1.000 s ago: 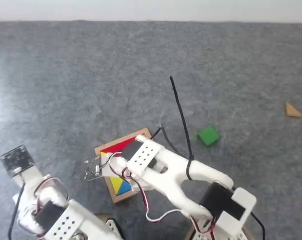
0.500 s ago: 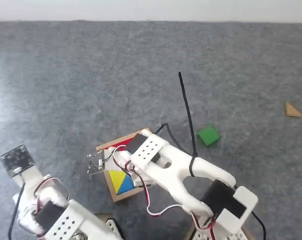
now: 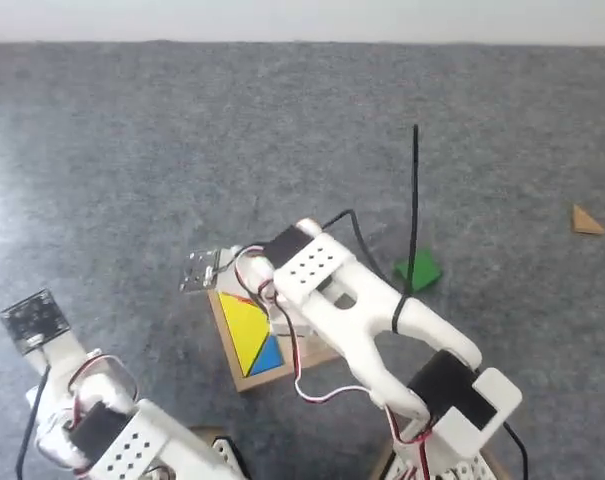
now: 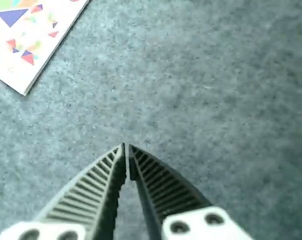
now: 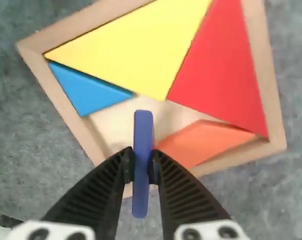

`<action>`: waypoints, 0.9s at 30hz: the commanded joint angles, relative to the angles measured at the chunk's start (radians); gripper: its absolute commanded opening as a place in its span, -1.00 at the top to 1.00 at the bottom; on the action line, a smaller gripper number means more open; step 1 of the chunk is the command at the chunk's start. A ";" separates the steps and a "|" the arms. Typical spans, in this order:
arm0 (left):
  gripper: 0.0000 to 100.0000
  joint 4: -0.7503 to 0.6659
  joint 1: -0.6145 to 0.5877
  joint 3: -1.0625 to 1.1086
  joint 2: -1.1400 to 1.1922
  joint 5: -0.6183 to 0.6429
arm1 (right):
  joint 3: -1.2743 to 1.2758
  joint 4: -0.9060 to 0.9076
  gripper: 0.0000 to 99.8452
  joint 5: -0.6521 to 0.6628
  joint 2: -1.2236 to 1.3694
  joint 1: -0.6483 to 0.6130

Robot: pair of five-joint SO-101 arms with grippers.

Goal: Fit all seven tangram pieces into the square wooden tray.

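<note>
1. The right end effector (image 5: pixel 139 157) is clamped narrowly on a dark blue piece (image 5: pixel 142 130), which it holds on edge, so I see it as a thin upright strip between the two ribbed fingers.
2. It hangs over the wooden tray (image 5: pixel 66 100), and the piece sits above the bare patch of tray floor near one rim.
3. Four pieces lie flat in the tray: a big yellow triangle (image 5: pixel 136 50) and a big red triangle (image 5: pixel 220 75) share a long edge. A light blue triangle (image 5: pixel 83 90) sits against the yellow one in a corner. An orange piece (image 5: pixel 200 142) lies under the red one along the rim (I cannot tell its exact outline).
4. A green piece (image 3: pixel 422 272) lies on the grey worktop (image 3: pixel 132 150) just beside the right arm, partly behind its black cable.
5. A small tan triangle (image 3: pixel 585 220) lies well apart, near the worktop's far right edge.
6. The left end effector (image 4: pixel 127 150) has its fingers pressed together with nothing between them. It is over bare worktop, with a printed sheet (image 4: pixel 31 35) near it.
</note>
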 commanded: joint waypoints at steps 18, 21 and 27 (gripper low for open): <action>0.97 0.000 -0.003 -0.022 -0.018 -0.009 | -0.180 0.156 0.98 -0.203 0.013 0.079; 0.97 0.000 -0.003 -0.022 -0.018 -0.009 | -0.187 0.185 0.98 -0.324 0.007 0.082; 0.97 0.000 -0.006 -0.022 -0.018 -0.009 | -0.187 0.189 0.98 -0.565 0.016 0.108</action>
